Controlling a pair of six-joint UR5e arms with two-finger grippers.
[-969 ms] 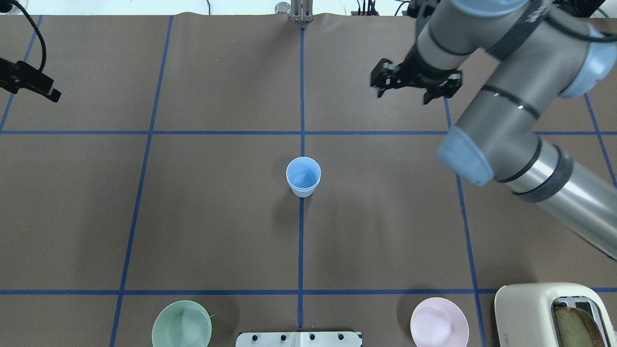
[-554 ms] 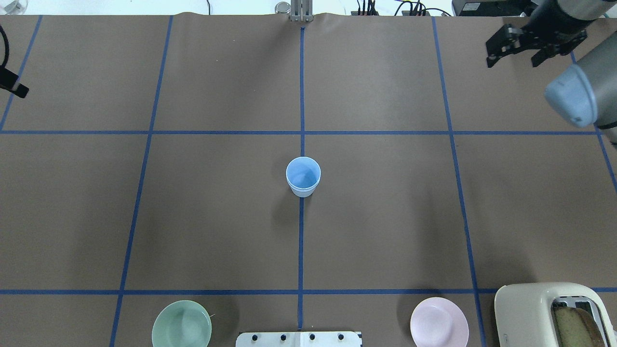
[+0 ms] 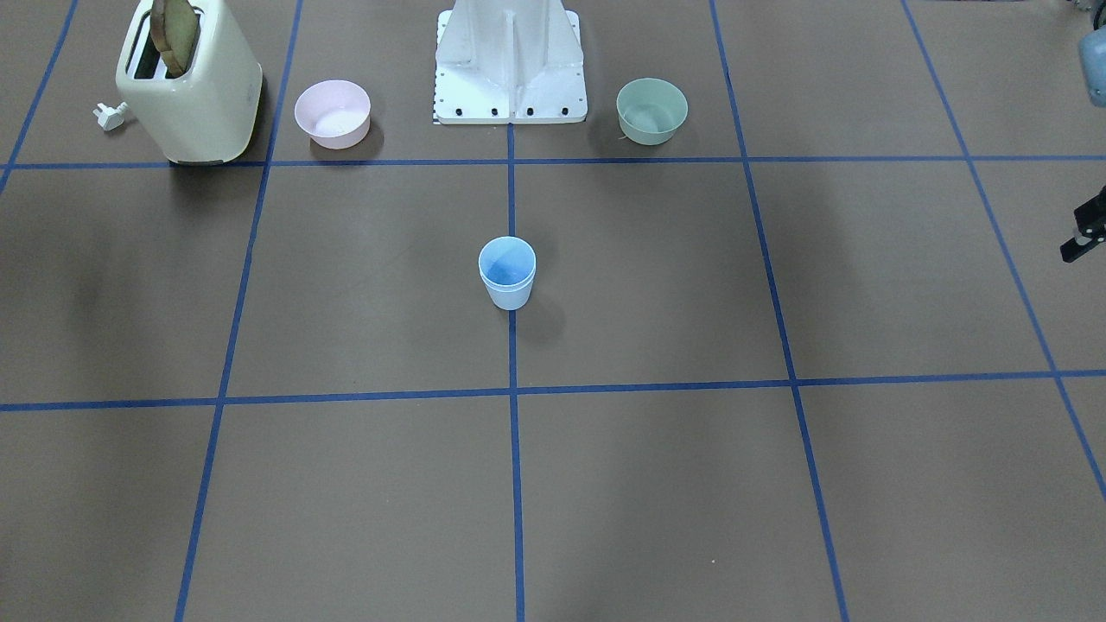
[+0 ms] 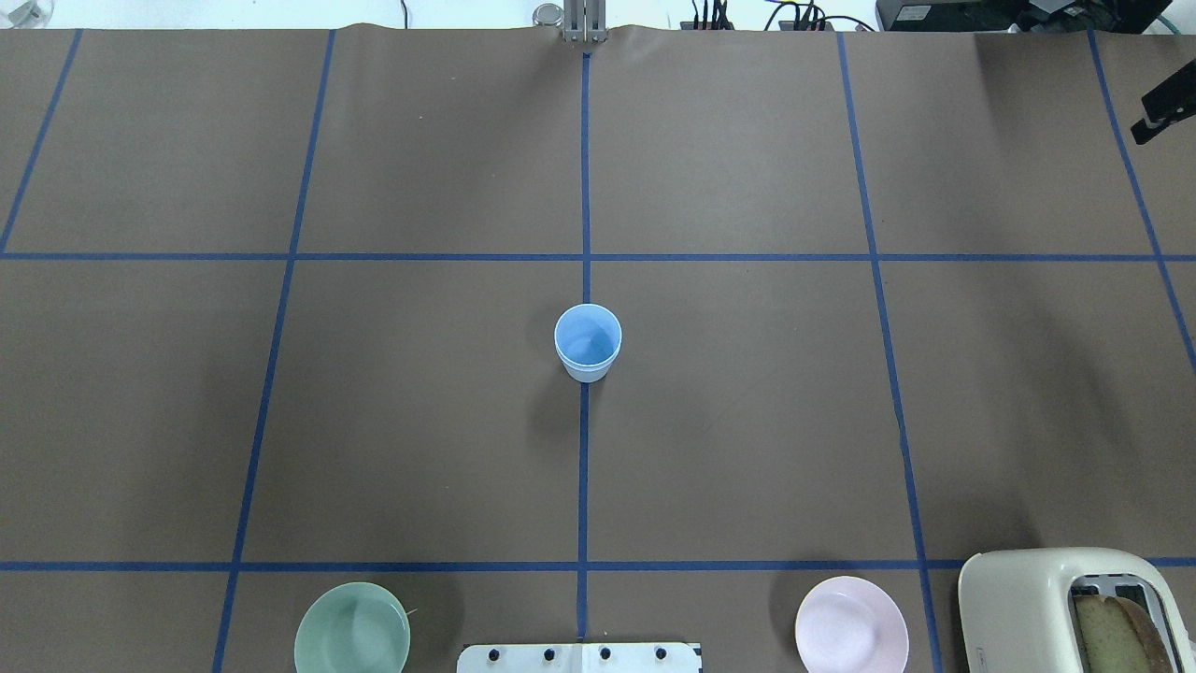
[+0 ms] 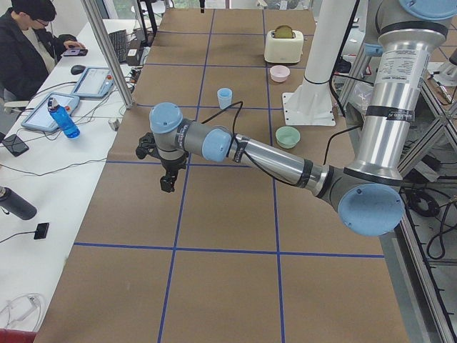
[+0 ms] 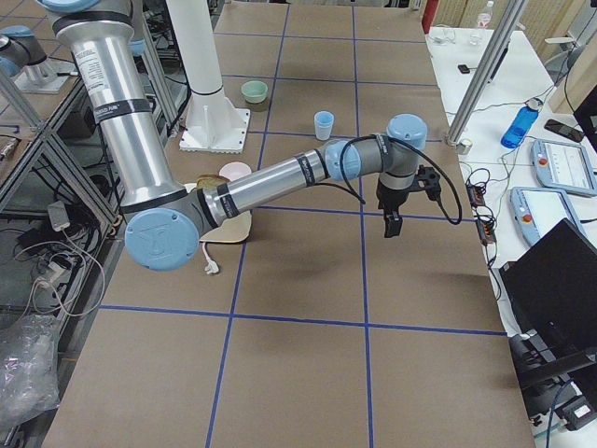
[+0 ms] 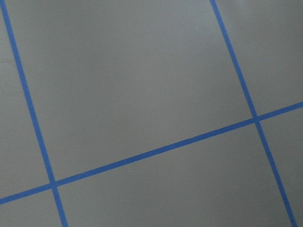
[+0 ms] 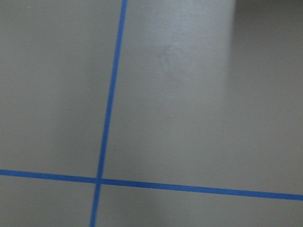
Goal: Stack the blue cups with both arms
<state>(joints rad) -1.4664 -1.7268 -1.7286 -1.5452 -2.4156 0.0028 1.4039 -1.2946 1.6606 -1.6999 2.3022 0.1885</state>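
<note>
The two blue cups (image 4: pixel 588 342) stand upright in the middle of the table on the centre tape line. One seems nested in the other, with a double rim showing in the front view (image 3: pixel 507 273). Both arms are pulled far out to the table's ends, well away from the cups. Only a black tip of my right gripper (image 4: pixel 1161 114) shows at the overhead view's right edge; the right side view shows it (image 6: pixel 390 224) pointing down. My left gripper (image 3: pixel 1085 233) shows as a black tip at the front view's right edge and hangs down in the left side view (image 5: pixel 166 183). Both are open.
A green bowl (image 4: pixel 352 628), a pink bowl (image 4: pixel 851 624) and a cream toaster (image 4: pixel 1074 608) holding a slice of bread stand along the robot's side, beside the white base (image 3: pixel 510 60). An operator (image 5: pixel 28 50) sits past the table's far side.
My right arm has swung away to the right, almost out of the overhead view. The left gripper has left that view on the left. The cups have not moved.
</note>
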